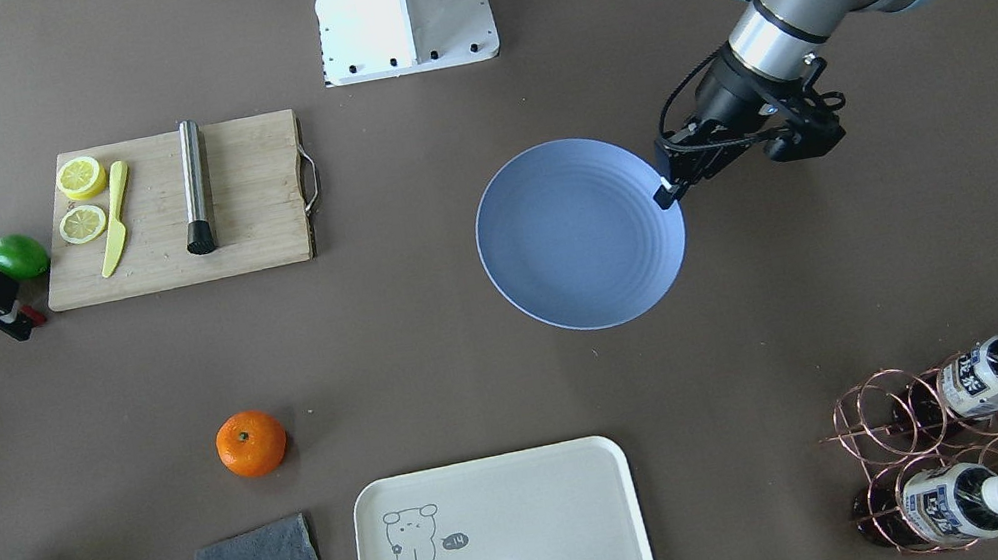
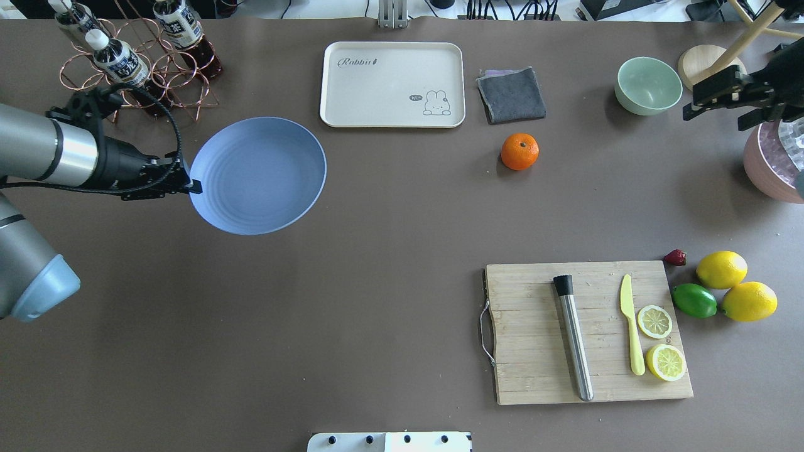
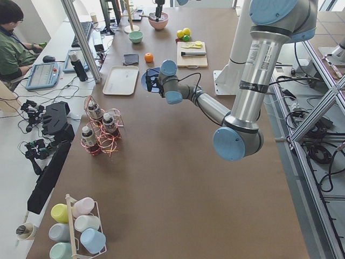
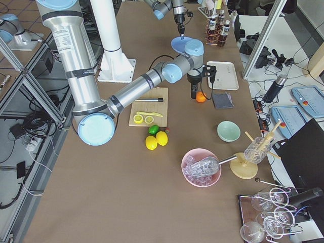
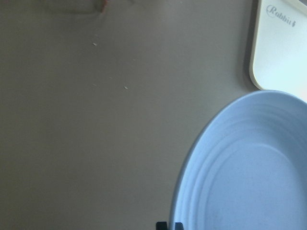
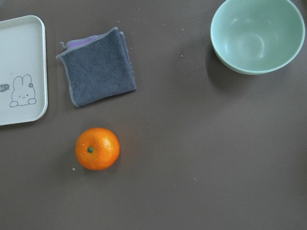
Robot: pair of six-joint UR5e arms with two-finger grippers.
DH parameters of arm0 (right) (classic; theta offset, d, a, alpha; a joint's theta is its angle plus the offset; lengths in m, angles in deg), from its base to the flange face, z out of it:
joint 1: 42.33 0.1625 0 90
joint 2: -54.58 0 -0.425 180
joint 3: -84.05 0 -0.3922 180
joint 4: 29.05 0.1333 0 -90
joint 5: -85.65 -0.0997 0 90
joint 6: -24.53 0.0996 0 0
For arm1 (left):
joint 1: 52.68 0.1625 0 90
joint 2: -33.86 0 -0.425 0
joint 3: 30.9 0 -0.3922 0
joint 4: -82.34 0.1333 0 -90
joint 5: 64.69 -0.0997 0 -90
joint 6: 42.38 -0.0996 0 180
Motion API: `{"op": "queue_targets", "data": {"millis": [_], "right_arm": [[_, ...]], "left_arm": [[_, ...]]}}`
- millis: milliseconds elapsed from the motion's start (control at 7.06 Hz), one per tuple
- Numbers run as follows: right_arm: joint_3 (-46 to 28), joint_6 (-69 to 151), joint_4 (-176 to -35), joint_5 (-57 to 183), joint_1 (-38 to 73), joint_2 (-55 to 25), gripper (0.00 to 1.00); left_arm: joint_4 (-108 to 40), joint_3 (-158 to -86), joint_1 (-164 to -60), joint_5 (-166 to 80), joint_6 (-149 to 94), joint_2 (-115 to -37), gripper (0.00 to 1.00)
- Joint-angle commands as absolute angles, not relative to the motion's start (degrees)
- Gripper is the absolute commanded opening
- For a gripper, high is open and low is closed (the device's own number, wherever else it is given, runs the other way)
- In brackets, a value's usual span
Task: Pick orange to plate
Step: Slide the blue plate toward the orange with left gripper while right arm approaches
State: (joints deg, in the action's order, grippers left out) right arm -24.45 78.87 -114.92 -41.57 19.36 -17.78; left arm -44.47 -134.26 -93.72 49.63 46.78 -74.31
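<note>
Looking down on the brown table (image 2: 377,251), we see the small round bright-orange orange (image 2: 520,152) lying on the bare surface with its dark green stem dot turned upward. It is just beside the folded dark grey cloth (image 2: 510,94) and near the cream rectangular tray (image 2: 392,83) with a small animal drawing. Nothing touches it. The round, shallow, matte periwinkle-blue plate (image 2: 264,176) is well apart from the orange, on the other side of the tray, and nothing lies in it. The left gripper (image 2: 191,186) is at the rim of the plate, and in the left wrist view its two black fingertips (image 5: 163,225) are clenched on this rim with the edge between them. The plate is lifted off the table. The right gripper (image 2: 691,105) hangs above the table near the pale green round bowl (image 2: 648,85), apart from the orange. Its two fingers are spread and they grasp nothing. Its wrist camera looks down on the orange, the cloth and the bowl together. The rectangular wooden cutting board (image 2: 540,351) lies well apart from the orange, on the robot's side of the table.
</note>
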Motion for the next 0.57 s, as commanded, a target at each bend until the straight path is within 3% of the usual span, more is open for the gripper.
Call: {"op": "queue_targets", "data": {"millis": [0,425], "right_arm": [[-18.8,85.7,-114.8,-36.4,13.4,-10.7,1.00],[-11.1,86.1,-114.8,-35.2,12.6,-4.5,1.00]], "left_arm": [[-36.2,-134.5,-81.7,35.8,52.0,-82.0,0.00],[-34.8,-126.7,-74.1,24.7,52.0,-85.8,0.00]]}}
